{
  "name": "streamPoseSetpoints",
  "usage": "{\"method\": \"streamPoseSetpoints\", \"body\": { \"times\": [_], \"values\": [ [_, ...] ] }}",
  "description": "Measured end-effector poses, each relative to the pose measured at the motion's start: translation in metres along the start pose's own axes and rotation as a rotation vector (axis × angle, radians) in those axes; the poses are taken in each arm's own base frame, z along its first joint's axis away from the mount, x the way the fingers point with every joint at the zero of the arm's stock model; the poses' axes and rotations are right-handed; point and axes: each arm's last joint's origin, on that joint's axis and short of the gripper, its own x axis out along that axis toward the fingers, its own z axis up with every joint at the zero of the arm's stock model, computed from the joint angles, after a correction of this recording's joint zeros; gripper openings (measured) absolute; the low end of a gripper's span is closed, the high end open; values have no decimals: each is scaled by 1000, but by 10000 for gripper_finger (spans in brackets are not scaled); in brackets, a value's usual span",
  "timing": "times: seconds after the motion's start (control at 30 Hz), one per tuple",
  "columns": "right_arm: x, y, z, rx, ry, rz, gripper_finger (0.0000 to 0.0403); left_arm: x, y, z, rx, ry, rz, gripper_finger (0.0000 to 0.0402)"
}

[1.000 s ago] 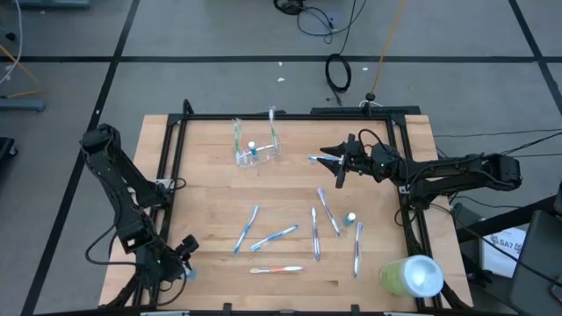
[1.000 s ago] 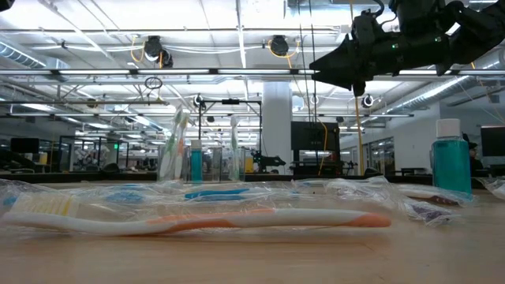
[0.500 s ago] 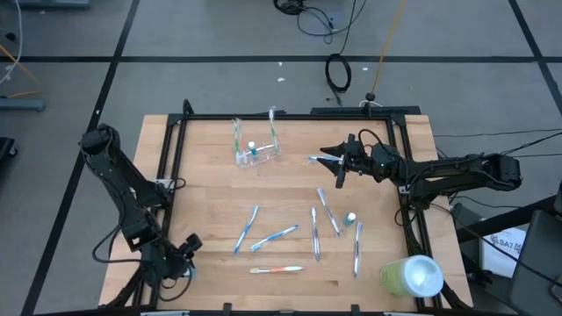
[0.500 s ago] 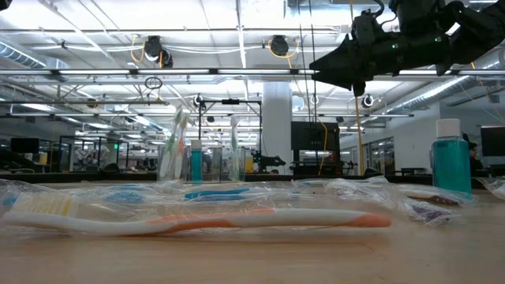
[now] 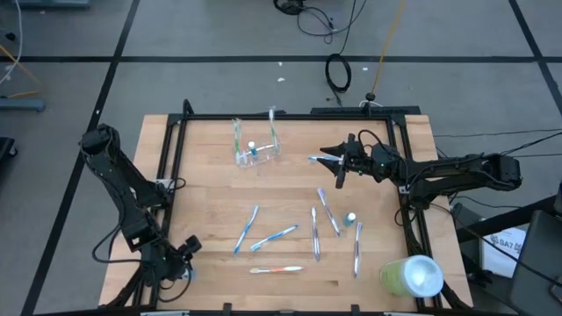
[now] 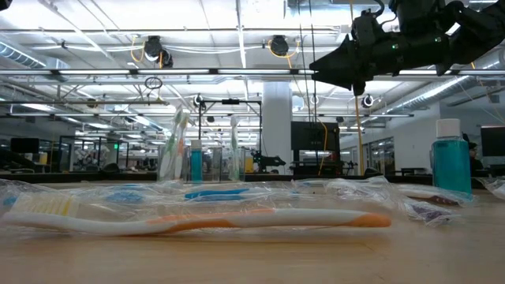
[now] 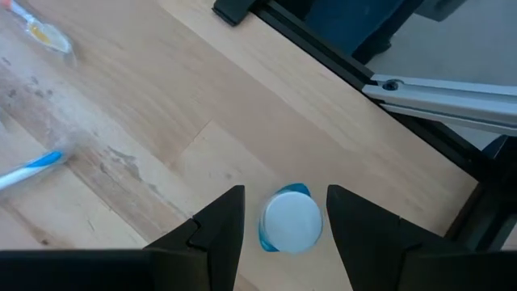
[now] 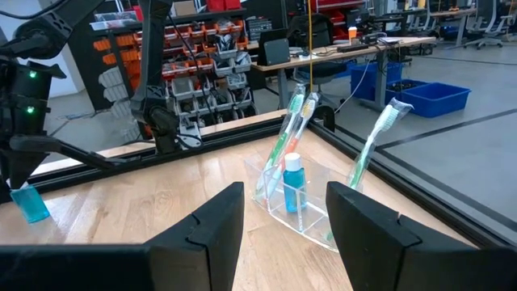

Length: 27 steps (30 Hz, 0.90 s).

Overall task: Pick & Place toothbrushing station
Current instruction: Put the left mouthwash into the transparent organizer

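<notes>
I have the left gripper (image 5: pixel 182 257) low at the tabletop's (image 5: pixel 211 184) near-left corner, fingers spread around a small blue bottle (image 7: pixel 291 221) without visibly pinching it. The right gripper (image 5: pixel 341 163) hovers released, empty, beside the clear cup (image 5: pixel 257 154) holding upright toothbrushes (image 8: pixel 288 129). Only the left wrist view shows that bottle's white cap; loose toothbrushes (image 5: pixel 274 237) lie mid-table.

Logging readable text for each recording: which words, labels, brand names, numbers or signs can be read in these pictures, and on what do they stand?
No text reads clearly in any view.
White card beyond the table's right edge, high view: dark print, too small to read.
Small blue bottle, low view: no label legible.
Toothbrush wrappers: no print can be made out.
</notes>
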Motion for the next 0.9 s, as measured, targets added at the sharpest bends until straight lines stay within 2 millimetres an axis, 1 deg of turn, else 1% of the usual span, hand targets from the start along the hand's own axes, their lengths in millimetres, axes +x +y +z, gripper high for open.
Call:
{"method": "streamPoseSetpoints", "body": {
  "times": [0.33,0.4,0.6,0.7,0.8,0.9],
  "values": [
    [0,0,0,0,0,0,169,0,0,0,22,0,-3,181],
    [0,0,0,0,0,0,169,0,0,0,22,0,-5,171],
    [0,0,0,0,0,0,169,0,0,0,3,2,-5,120],
    [0,0,0,0,0,0,169,0,0,0,1,1,-5,105],
    [0,0,0,0,0,0,169,0,0,0,1,1,-5,104],
    [0,0,0,0,0,0,169,0,0,0,3,1,-6,115]
  ]
}}
